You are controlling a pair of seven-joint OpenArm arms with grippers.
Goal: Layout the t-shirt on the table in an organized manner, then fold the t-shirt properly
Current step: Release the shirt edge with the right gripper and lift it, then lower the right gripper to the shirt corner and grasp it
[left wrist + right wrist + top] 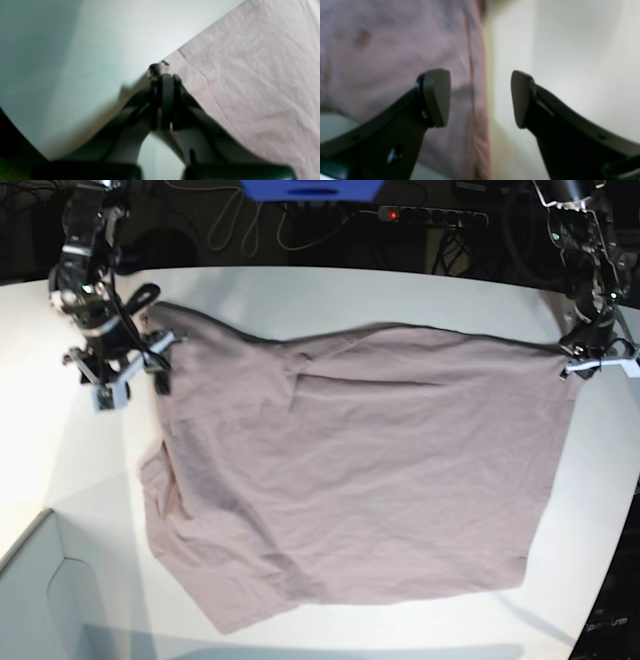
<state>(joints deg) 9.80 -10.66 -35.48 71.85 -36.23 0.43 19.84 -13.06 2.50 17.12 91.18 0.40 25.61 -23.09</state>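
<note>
The dusty mauve t-shirt (360, 470) lies spread and wrinkled across the white table (300, 290). My left gripper (568, 365) is at the shirt's far right corner. In the left wrist view the left gripper (162, 76) is shut on the t-shirt (250, 87) edge, with a bit of cloth poking past the tips. My right gripper (135, 370) hovers at the shirt's upper left edge. In the right wrist view the right gripper (480, 98) stands open and empty. One of its fingers (437, 97) is over the t-shirt (395, 50), the other over the bare table (570, 62).
A pale grey-blue box corner (50, 580) sits at the front left of the table. Behind the table's far edge lie cables, a power strip (430, 215) and a blue object (310, 188). The table's curved edge runs close to both arms.
</note>
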